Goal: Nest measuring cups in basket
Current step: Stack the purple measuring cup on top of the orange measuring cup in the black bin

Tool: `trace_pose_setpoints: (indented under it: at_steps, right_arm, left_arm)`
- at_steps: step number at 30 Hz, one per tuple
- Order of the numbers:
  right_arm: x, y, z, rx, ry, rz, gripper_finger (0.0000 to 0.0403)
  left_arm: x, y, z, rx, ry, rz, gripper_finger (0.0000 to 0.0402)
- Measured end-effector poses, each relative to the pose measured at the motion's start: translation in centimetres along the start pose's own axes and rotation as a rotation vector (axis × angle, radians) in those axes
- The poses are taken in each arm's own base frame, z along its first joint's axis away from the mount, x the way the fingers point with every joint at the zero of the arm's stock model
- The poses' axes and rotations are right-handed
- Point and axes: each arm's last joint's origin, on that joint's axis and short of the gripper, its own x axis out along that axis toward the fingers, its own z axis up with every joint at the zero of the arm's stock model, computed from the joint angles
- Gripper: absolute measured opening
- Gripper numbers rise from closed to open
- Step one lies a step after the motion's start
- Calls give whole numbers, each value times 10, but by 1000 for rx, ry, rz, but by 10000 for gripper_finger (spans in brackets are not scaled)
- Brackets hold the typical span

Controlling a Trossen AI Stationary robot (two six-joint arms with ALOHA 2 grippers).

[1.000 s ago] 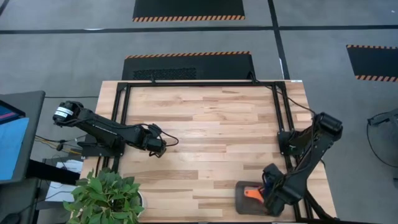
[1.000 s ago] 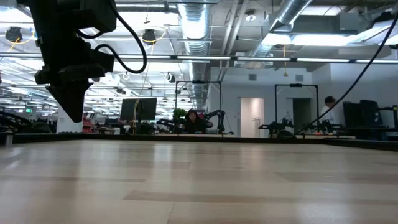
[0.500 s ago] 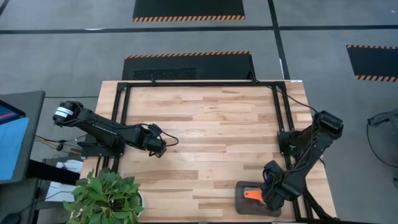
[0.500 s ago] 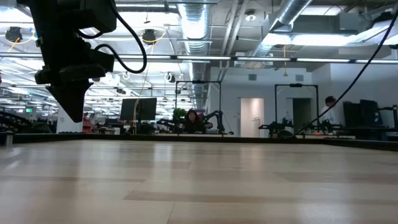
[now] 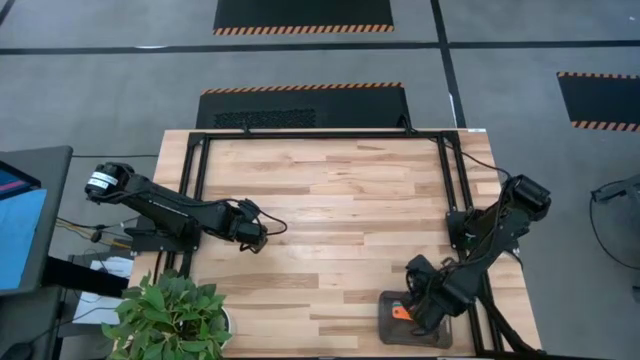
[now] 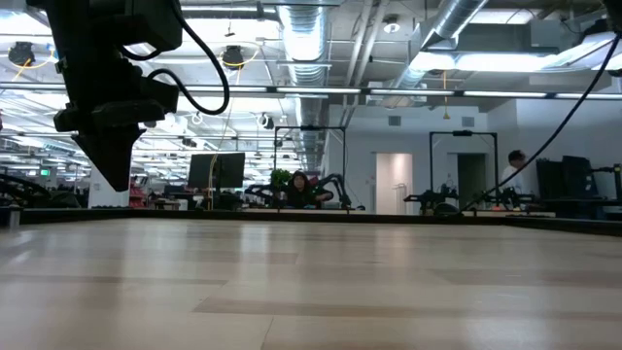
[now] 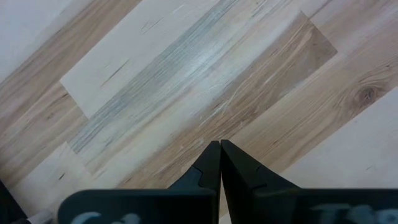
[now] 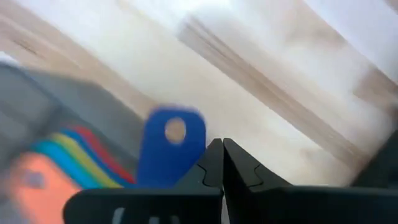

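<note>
From above, the right gripper point(image 5: 418, 305) hangs over the basket point(image 5: 385, 330) at the bench's point(image 5: 330, 210) near right edge, hiding all the cups but an orange one point(image 5: 402, 313), and it has swung leftward since a second ago; the left gripper point(image 5: 252, 233) rests unmoved by the left edge. The low view shows only the left arm over bare wood, as before. At the wrists, both grippers' fingers meet empty; the right one's view is blurred, with a blue handle point(image 8: 171, 146) and coloured cup rims point(image 8: 74, 155) beyond the fingertips.
</note>
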Motion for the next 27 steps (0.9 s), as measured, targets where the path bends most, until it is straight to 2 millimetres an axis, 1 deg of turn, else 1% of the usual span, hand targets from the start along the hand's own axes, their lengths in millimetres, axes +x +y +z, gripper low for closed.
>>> trace_pose_setpoints:
  at_steps: [3, 6, 9, 12, 14, 18, 24, 27]
  right_arm:
    - [-6, 0, 7, 4, -71, 27, 11]
    - [-21, 2, 12, -40, -104, 110, 9]
    - [-24, -3, 11, -38, -104, 96, 13]
    - [-24, -11, 11, 27, -98, 12, 15]
    - [-23, -15, 10, 33, -83, -34, 13]
    - [-13, -13, 8, 26, -66, 0, 9]
    - [-8, -14, 7, 15, -63, -2, 17]
    - [-4, -13, 5, -7, -34, 7, 16]
  left_arm:
    - [0, 0, 0, 0, 0, 0, 0]
    - [0, 0, 0, 0, 0, 0, 0]
    - [0, 0, 0, 0, -2, 1, 0]
    - [0, 0, 0, 0, -5, 2, 0]
    - [0, 0, 0, 0, -5, 2, 0]
    - [0, 0, 0, -5, -5, 2, 0]
    - [0, 0, 0, -6, -5, 2, 0]
    - [0, 0, 0, -7, -5, 2, 0]
